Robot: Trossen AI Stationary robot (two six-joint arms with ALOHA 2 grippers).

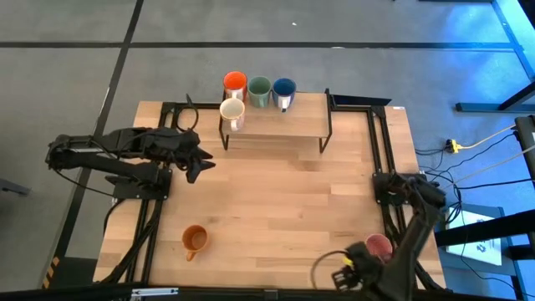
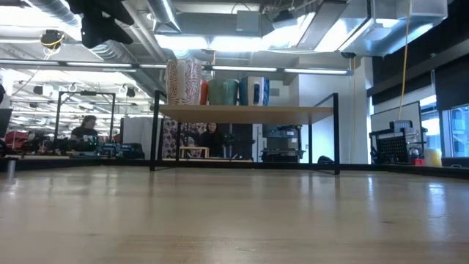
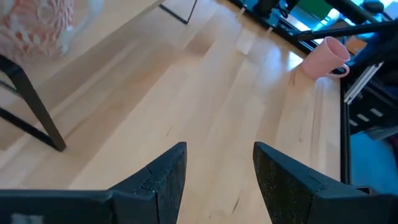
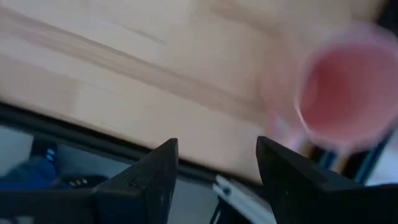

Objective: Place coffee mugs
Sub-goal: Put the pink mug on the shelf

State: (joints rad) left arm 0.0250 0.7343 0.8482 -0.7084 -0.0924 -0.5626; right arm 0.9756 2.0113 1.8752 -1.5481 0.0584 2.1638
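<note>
On a black-legged wooden shelf point(image 1: 276, 117) at the table's far side stand the red-orange mug point(image 1: 235, 82), green mug point(image 1: 259, 90), dark blue mug point(image 1: 284, 89) and cream-white patterned mug point(image 1: 231, 111). The orange mug point(image 1: 194, 240) stands on the table near the near-left side. Upright at the near-right corner is the pink mug point(image 1: 379, 246). My left gripper point(image 3: 219, 149) hovers open over bare table in front of the shelf's left end. My right gripper point(image 4: 214, 146) is open just beside the pink mug point(image 4: 345, 93), not touching it.
The shelf's black legs point(image 3: 37, 112) stand close to my left gripper. Black frame rails point(image 1: 380, 150) run along the table's left and right sides. Bare wood point(image 1: 284, 201) lies between the shelf and the near edge. People show in the room beyond the table.
</note>
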